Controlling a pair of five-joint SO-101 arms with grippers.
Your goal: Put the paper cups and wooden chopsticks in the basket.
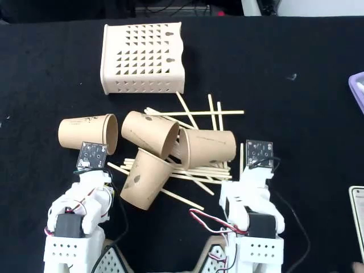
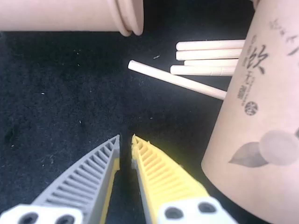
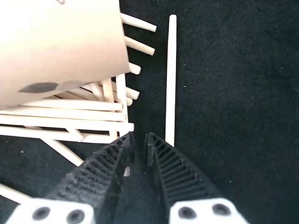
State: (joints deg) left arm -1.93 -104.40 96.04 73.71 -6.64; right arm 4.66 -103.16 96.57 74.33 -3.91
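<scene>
We take the basket (image 1: 142,57), at the far side of the black desk (image 1: 45,74) from the arms, as the reference for all positions.

**Left claw** (image 2: 124,139): clenched on nothing, fingers all but touching, over bare desk on the near side of the basket, below its left corner.

**Cups.** Four paper cups lie on their sides, all on the near side of the basket.
- The leftmost cup (image 1: 88,132) lies off the basket's left corner, between the basket and the left claw.
- The second cup (image 1: 149,132) lies just in front of the basket.
- The third cup (image 1: 145,179) lies farther from the basket, against the second cup and across several sticks.
- The fourth cup (image 1: 209,148) lies off the basket's right corner.

**Chopsticks** (image 1: 199,170): scattered under and between the three right-hand cups. A single chopstick (image 3: 171,79) lies apart on the side of the pile away from the basket's right corner.

**Right claw** (image 3: 139,136): clenched and empty, just short of that single chopstick's near end.

**Handling.** We judge the cups light, thin-walled, easily crushed and prone to roll. We would grip at the rolled rim, one finger inside the mouth, with gentle pressure. We judge the chopsticks stiff, light and smooth. Lying flat, they offer little to get under, so we would straddle one at mid-length to stop it pivoting. Each claw must release first.
</scene>
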